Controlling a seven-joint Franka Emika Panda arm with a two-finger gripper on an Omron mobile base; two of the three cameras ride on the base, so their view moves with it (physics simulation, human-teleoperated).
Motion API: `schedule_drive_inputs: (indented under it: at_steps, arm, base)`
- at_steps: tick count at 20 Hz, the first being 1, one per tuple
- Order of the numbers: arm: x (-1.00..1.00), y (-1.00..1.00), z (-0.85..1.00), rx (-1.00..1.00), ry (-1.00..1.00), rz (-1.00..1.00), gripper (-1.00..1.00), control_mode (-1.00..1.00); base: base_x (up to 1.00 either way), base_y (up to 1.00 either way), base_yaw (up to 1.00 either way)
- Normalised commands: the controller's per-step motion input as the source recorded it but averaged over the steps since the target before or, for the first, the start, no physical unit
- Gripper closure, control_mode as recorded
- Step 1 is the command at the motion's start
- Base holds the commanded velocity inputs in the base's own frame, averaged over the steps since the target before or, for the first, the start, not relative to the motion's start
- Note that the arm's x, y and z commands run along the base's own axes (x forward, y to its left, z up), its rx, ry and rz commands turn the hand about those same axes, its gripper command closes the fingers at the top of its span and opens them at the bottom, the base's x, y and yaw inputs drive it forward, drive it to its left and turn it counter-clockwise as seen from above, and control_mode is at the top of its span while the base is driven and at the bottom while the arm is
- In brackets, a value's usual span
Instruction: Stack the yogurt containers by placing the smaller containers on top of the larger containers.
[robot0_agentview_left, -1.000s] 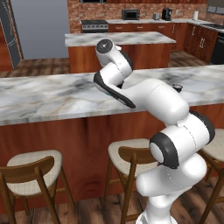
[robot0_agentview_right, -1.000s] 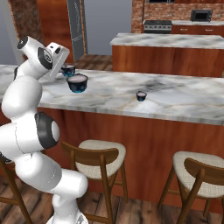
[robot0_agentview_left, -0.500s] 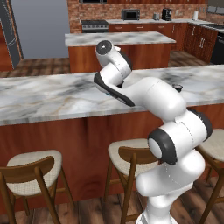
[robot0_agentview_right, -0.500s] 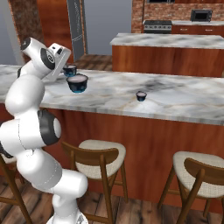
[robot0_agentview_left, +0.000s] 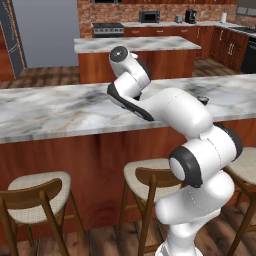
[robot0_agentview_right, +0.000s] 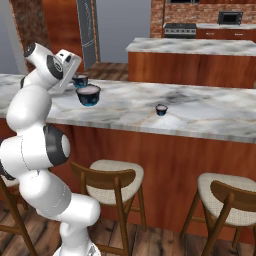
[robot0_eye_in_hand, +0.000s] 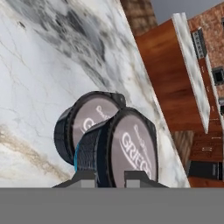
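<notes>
On grey-veined marble counter (robot0_agentview_right: 200, 107), three round tapered dark tubs with blue lower parts and pale grey tops. Widest tub (robot0_agentview_right: 88, 95) near counter's left end, upright, grey top up. Middle-sized tub (robot0_agentview_right: 80, 80) raised off counter just behind and above widest tub, near white arm's wrist. Tiniest tub (robot0_agentview_right: 161, 109) upright, well apart to right. Gripper (robot0_eye_in_hand: 110, 176) narrow, fingertips (robot0_eye_in_hand: 83, 176) clamping middle-sized tub (robot0_eye_in_hand: 120, 151); its lid faces camera, axis at a slant to gripper. Widest tub (robot0_eye_in_hand: 85, 124) just beyond.

Dark-blue tubs (robot0_eye_in_hand: 127, 153), grey lids; grey-veined white counter (robot0_agentview_right: 200, 112).
</notes>
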Motion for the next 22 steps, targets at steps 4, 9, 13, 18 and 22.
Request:
schedule_drive_inputs:
  at_steps: [4, 9, 13, 18, 22]
  arm:
    - [0.0, -0.08, -0.05, 0.0, 0.0, 0.0, 1.0, -1.0]
    - [0.0, -0.08, -0.08, 0.0, 0.0, 0.0, 1.0, -1.0]
    - [0.0, -0.02, -0.08, 0.0, 0.0, 0.0, 1.0, -1.0]
    - [0.0, 0.0, -0.1, -0.01, 0.0, 0.0, 1.0, -1.0]
    - [0.0, -0.02, -0.09, -0.01, 0.0, 0.0, 1.0, -1.0]
  base:
    - [0.0, 0.0, 0.0]
    - [0.0, 0.0, 0.0]
    - [0.0, 0.0, 0.0]
    - [0.0, 0.0, 0.0]
    - [0.0, 0.0, 0.0]
